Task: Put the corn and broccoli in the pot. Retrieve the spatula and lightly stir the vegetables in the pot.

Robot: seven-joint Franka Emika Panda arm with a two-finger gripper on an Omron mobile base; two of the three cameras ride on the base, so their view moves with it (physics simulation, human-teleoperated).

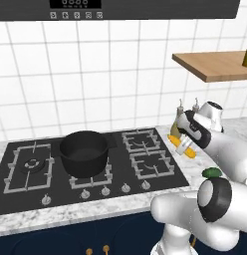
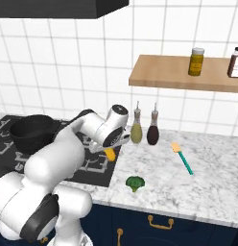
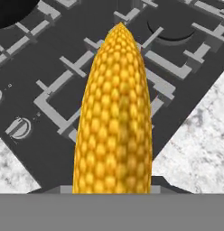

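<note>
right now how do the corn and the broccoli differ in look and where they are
The corn is a long yellow-orange cob; the broccoli is a small green floret, much shorter. The corn is up off the surface in the gripper, over the right edge of the stove; the broccoli rests loose on the marble counter, untouched. Neither one is in the pot yet.

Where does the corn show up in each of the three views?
Left base view: the corn sits right of centre, held at the gripper above the stove's right edge.
Right base view: left of centre, under the wrist.
Hand view: fills the middle.
Shared landmark: the stove grates beneath it.
</note>
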